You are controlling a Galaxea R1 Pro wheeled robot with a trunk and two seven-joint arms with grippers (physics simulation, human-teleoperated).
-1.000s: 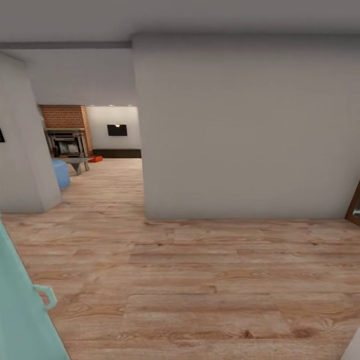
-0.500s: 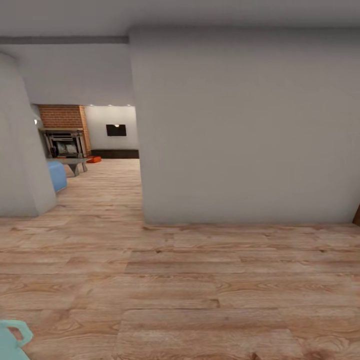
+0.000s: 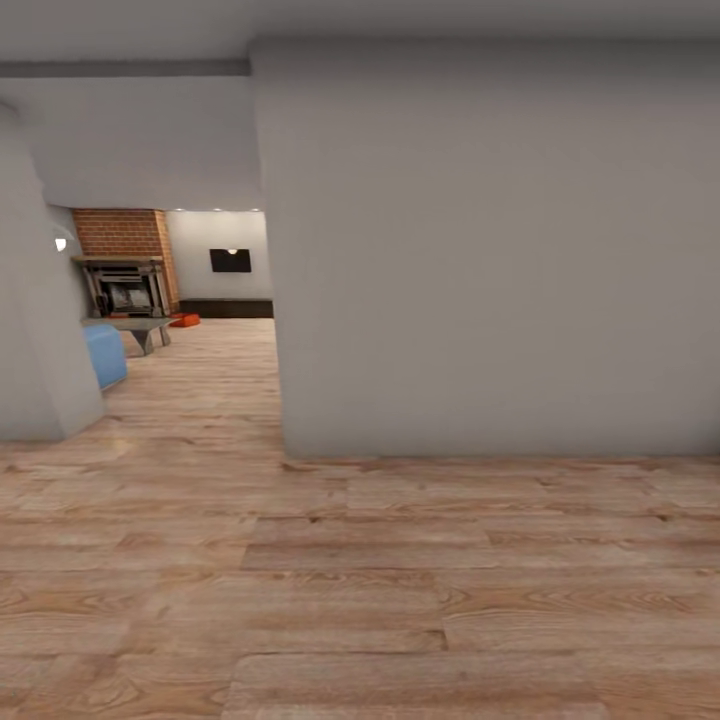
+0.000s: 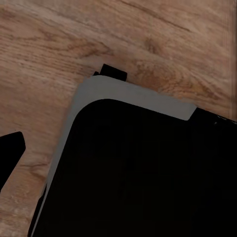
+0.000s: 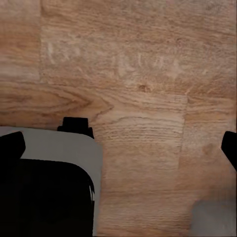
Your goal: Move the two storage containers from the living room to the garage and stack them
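The robot stands in a hallway on light wood-plank flooring (image 3: 400, 600), facing a broad grey-white wall (image 3: 480, 260) that blocks most of the way ahead. At about eleven o'clock an opening leads into the living room (image 3: 190, 300), well apart from the robot. There a red brick chimney (image 3: 120, 232) rises above a dark fireplace mantel (image 3: 125, 285), with a small grey bench (image 3: 140, 328) in front and a blue seat (image 3: 103, 355) nearer the doorway.

One of the storage containers (image 3: 185, 320) shows as a small red-orange shape on the far floor, just beside the bench; it is too small to tell whether the second sits with it.

Both arms hang low, pointing down at the planks, probably tucked in so nothing catches while the base drives. In the left wrist view, one dark fingertip of the left claw (image 4: 10, 150) shows at the frame's edge beside the robot's black, grey-edged base (image 4: 138, 168); how far it is open I cannot tell. In the right wrist view, the fingertips of the right claw (image 5: 121, 145) sit at opposite edges, spread wide with a corner of the robot's own base and bare floor between them.

I judge the task is at the approach stage, with nothing picked up yet.
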